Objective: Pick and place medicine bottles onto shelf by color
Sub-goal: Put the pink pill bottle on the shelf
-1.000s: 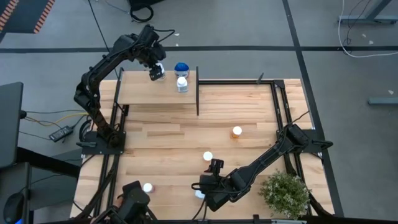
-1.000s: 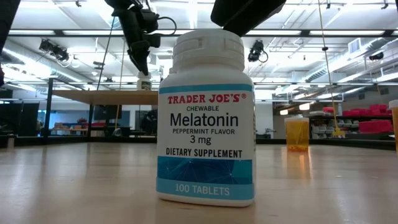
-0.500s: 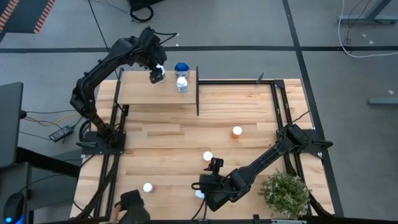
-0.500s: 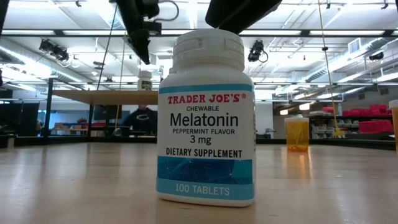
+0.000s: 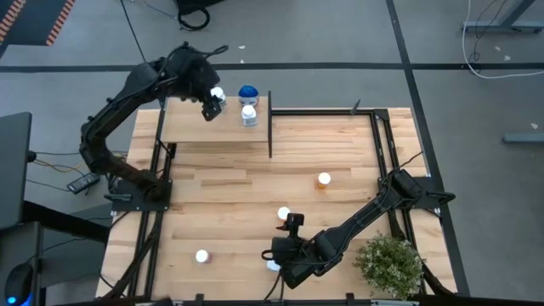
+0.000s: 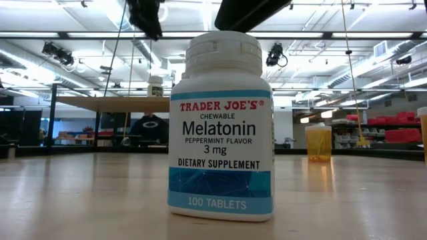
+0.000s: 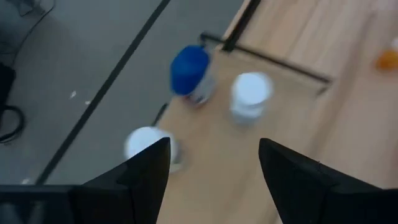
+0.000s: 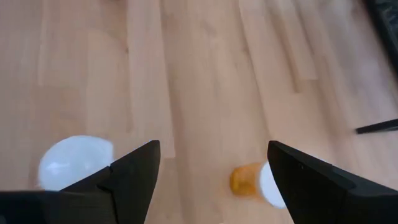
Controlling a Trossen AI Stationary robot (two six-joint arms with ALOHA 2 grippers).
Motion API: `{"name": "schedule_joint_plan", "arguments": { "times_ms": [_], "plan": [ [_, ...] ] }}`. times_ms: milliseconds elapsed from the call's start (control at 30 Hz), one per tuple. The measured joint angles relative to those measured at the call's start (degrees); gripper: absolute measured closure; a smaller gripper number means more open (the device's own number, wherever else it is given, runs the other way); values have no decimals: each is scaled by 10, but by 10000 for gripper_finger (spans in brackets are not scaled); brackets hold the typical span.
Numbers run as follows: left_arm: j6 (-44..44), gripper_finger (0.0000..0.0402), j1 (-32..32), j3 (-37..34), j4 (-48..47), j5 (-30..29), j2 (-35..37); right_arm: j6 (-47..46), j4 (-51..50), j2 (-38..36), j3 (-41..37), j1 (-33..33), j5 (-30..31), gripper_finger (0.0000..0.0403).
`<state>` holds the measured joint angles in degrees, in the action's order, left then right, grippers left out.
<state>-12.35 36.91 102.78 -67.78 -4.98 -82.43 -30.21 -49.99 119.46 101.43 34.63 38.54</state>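
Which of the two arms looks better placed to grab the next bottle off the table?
Probably the right: its open gripper hovers low beside a white-capped bottle on the table. The left gripper, also open, is above the shelf.

The left gripper [image 7: 214, 180] hangs above the shelf [image 7: 273, 149], its two dark fingers [image 7: 146, 171] spread wide with mostly bare wood between them. Three bottles stand on the light-wood board ahead: a blue-topped bottle [image 7: 189, 62] at the board's edge, a white-capped bottle [image 7: 250, 90] just beside it, and another white-capped one [image 7: 148, 143] apart from both, close to one finger. Grey floor [image 7: 74, 68] lies beyond the edge.
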Motion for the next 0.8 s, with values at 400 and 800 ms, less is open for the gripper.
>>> {"name": "schedule_joint_plan", "arguments": {
  "times_ms": [400,800],
  "plan": [
    [104,181,-215,0,5,24,56,-18,3,0,0,0,16,97],
    [293,205,-439,-238,25,-48,136,-39,4,0,0,8,21,97]
  ]
}}
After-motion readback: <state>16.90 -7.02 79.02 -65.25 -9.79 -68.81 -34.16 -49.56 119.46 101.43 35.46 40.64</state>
